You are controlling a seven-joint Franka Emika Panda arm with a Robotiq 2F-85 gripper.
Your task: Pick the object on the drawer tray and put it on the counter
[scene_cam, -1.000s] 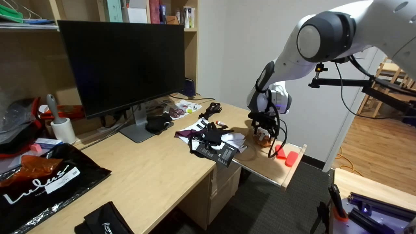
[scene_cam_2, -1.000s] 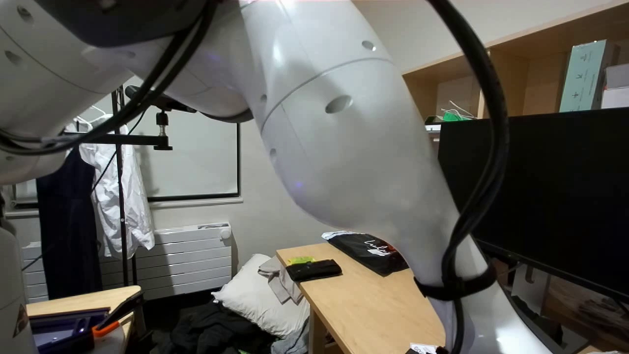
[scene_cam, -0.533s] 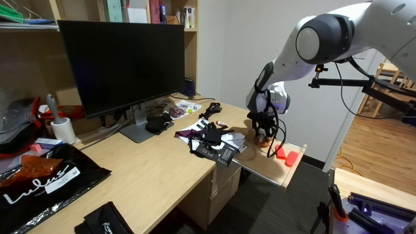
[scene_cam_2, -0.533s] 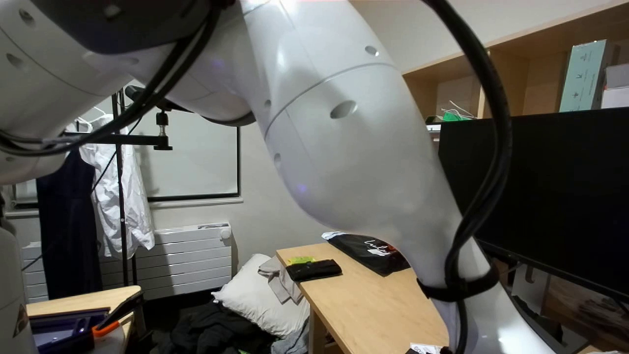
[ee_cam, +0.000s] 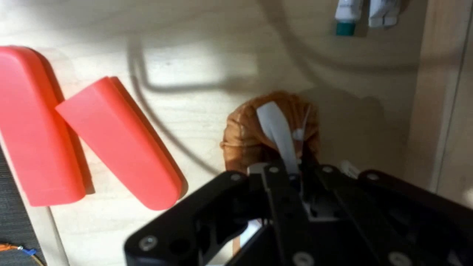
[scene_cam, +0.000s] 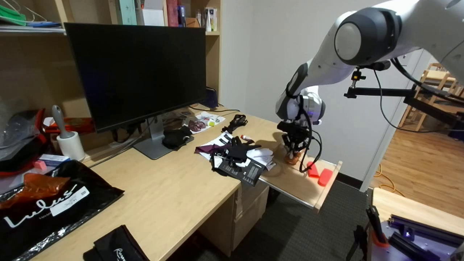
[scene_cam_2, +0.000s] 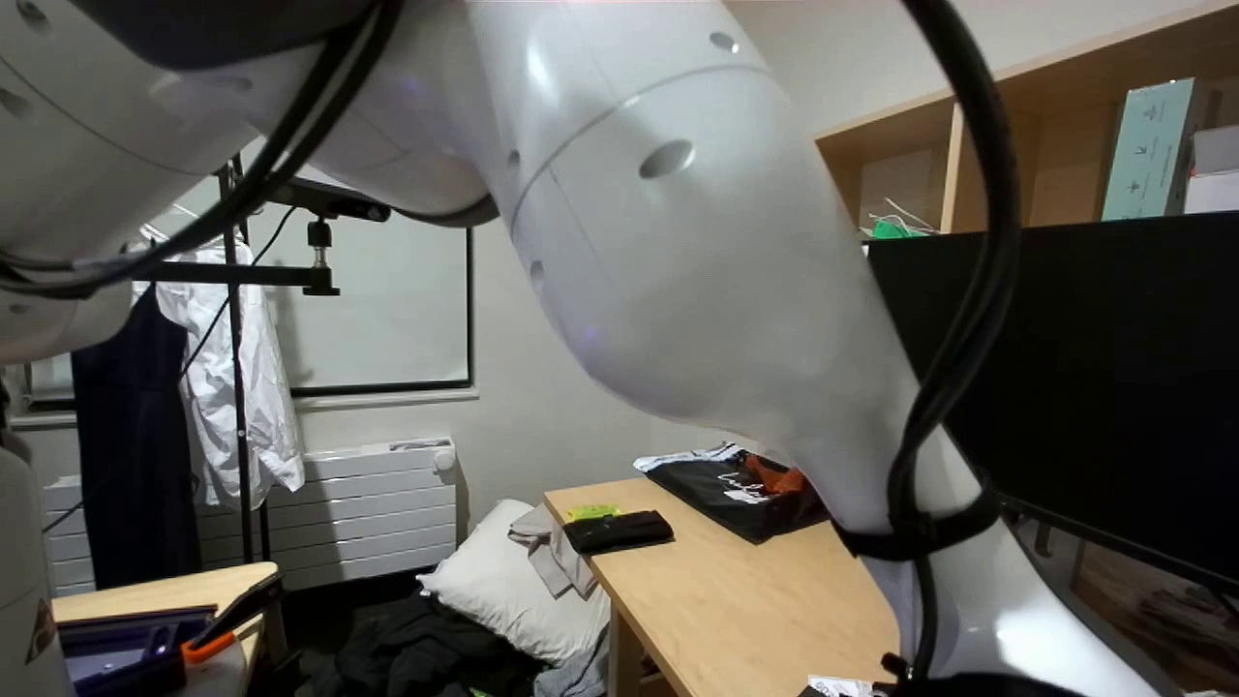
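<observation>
The object [ee_cam: 240,135], a lumpy orange-brown thing with a whitish strip, lies below my gripper [ee_cam: 293,173] in the wrist view. Its strip runs up between the fingers, which are pressed close together around it; the fingers hide the rest of its near side. In an exterior view the gripper [scene_cam: 294,148] points down with the object [scene_cam: 291,159] directly beneath, low over the drawer tray [scene_cam: 293,183]. Whether the object touches the tray I cannot tell. The counter [scene_cam: 170,181], a broad pale desk top, spreads beside the tray.
Two red pieces [scene_cam: 324,177] lie on the tray near its front rail [scene_cam: 328,188]. Small white tubes [ee_cam: 348,13] lie near the tray's inner edge. Gloves and papers [scene_cam: 237,152] cover the counter beside the tray. A monitor [scene_cam: 137,76] stands at the back.
The jaws have come together on the object. After dipping slightly, the arm has risen a little over the last half second. The red pieces have not moved.
</observation>
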